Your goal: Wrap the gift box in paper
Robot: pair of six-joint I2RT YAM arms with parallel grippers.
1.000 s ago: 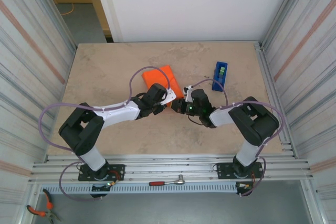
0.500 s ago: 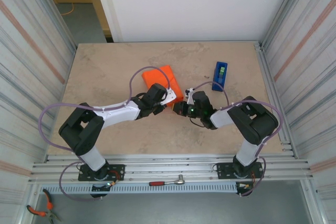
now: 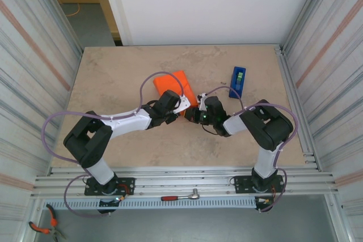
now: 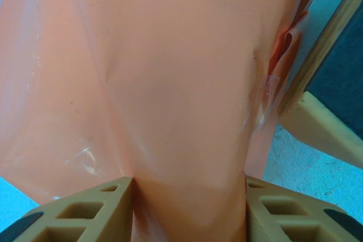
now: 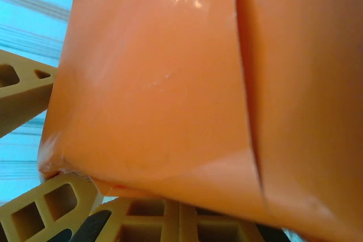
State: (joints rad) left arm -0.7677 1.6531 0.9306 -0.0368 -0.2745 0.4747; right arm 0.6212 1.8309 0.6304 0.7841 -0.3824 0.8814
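Top external: left of the blue tape dispenser (image 3: pixel 237 81), your left gripper (image 3: pixel 182 106) is clamping the thin orange paper (image 3: pixel 172 84); your closed right gripper (image 3: pixel 197 115) is sitting between them.

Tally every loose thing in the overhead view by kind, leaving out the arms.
orange paper, folded into a parcel: 1
blue tape dispenser: 1
red-handled ratchet: 1
orange-handled pliers: 1
Total: 4

Top view bright, even, sharp; faint soft shadows on desk (image 3: pixel 113 77). Wrist cams v. close: paper (image 4: pixel 170 83) soft-focus, small glare spots near top, bg tinted cyan
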